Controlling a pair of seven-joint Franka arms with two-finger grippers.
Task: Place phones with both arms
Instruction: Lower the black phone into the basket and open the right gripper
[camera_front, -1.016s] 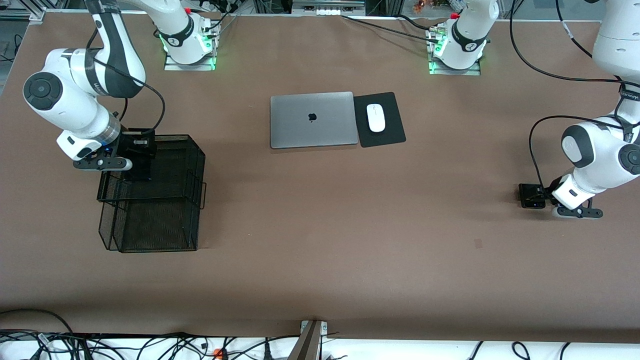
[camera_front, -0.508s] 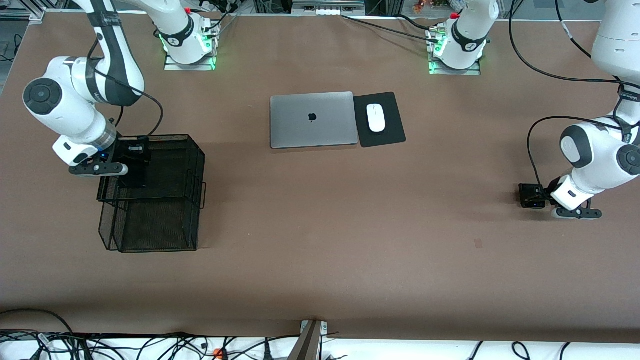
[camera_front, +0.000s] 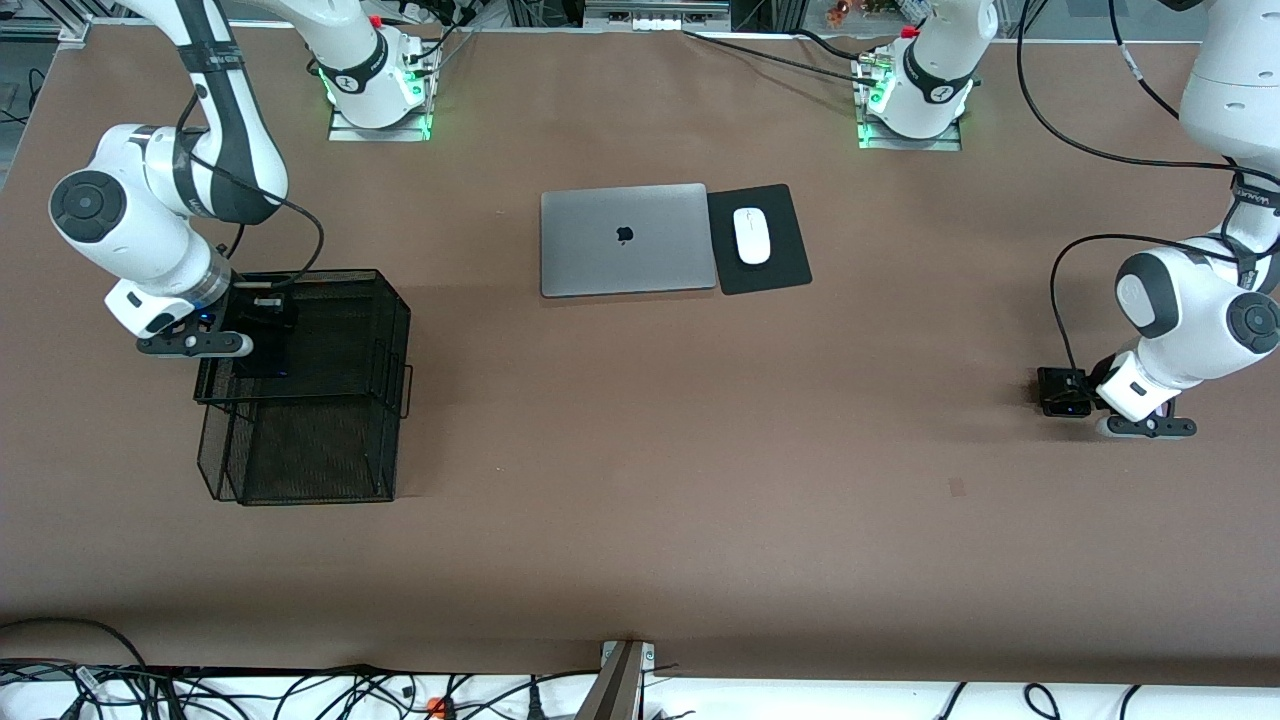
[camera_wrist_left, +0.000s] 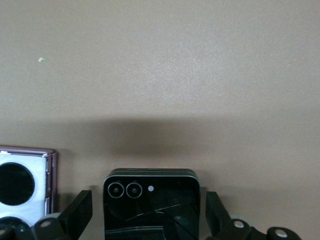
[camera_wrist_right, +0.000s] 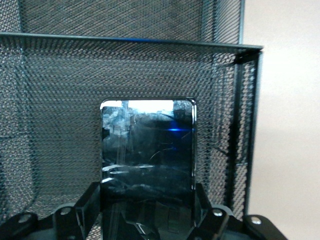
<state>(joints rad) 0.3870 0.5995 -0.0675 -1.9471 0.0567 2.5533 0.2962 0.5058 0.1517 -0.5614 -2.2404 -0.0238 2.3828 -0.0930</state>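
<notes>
The right hand (camera_wrist_right: 147, 212) is clamped on the long black phone (camera_wrist_right: 147, 145), holding it over the black mesh rack (camera_front: 330, 400) at the right arm's end of the bench (camera_front: 640, 480). The left hand (camera_wrist_left: 150, 220) stands wide open astride the black flip phone (camera_wrist_left: 151, 200) lying on the bench, with the lilac-white flip phone (camera_wrist_left: 25, 182) just beside it.

The black flip phone (camera_wrist_left: 151, 202) lies on the table (camera_front: 640, 520) between the left gripper's (camera_wrist_left: 150, 220) spread fingers (camera_wrist_left: 75, 215), a gap on each side; the lilac-white phone (camera_wrist_left: 25, 182) lies just beside it, crowding one finger; at the right arm's end the mesh rack (camera_front: 305, 385) walls in the right gripper (camera_wrist_right: 147, 215), clamped on the long black phone (camera_wrist_right: 147, 145) over its top tray; the laptop (camera_front: 627, 239) and mouse (camera_front: 751, 235) stand well apart from both, with bare table between.
</notes>
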